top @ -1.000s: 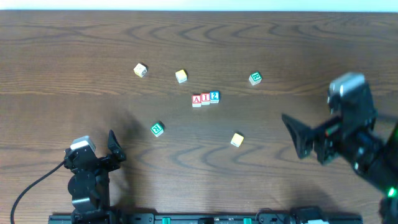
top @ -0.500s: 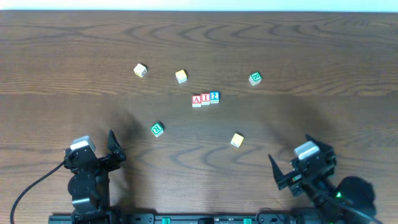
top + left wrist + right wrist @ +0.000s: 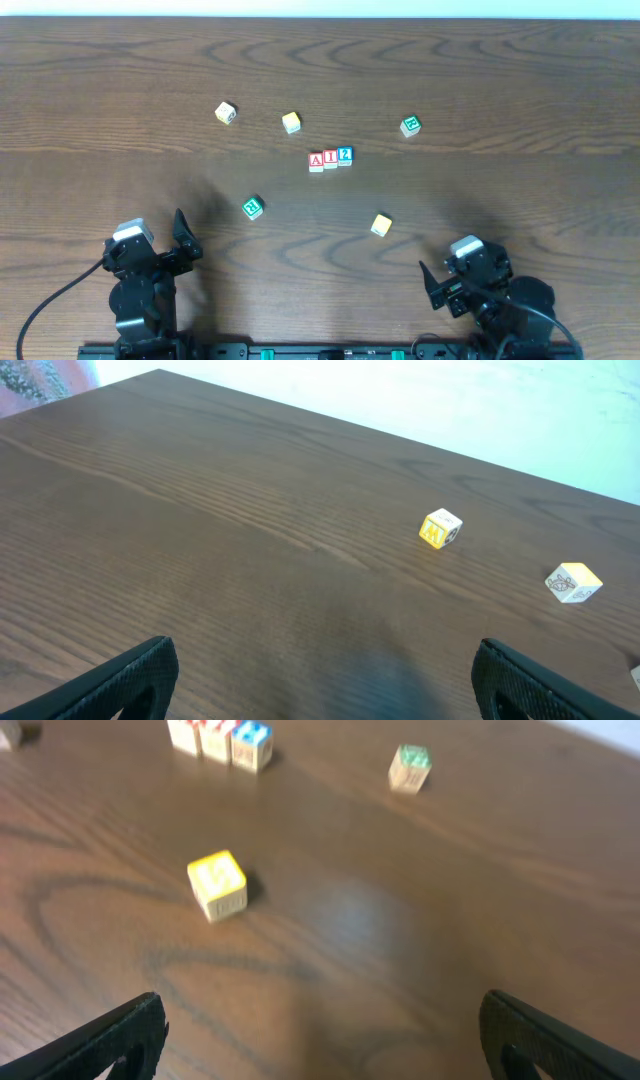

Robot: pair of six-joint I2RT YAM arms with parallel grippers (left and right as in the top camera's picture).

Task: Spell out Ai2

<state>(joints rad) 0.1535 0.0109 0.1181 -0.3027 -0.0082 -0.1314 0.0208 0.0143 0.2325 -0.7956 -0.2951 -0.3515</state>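
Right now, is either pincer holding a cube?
No, the left pincer and right pincer both stand wide open with nothing in them.

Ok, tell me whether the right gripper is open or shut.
Open. In its wrist view the right gripper has its fingers wide apart, only bare table between them.

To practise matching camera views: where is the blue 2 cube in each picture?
Overhead: blue 2 cube near centre, right end of the row.
Left wrist: not in it.
Right wrist: blue 2 cube at top edge, left of centre.
Shared landmark: yellow cube nearer the arms, overhead and right wrist.
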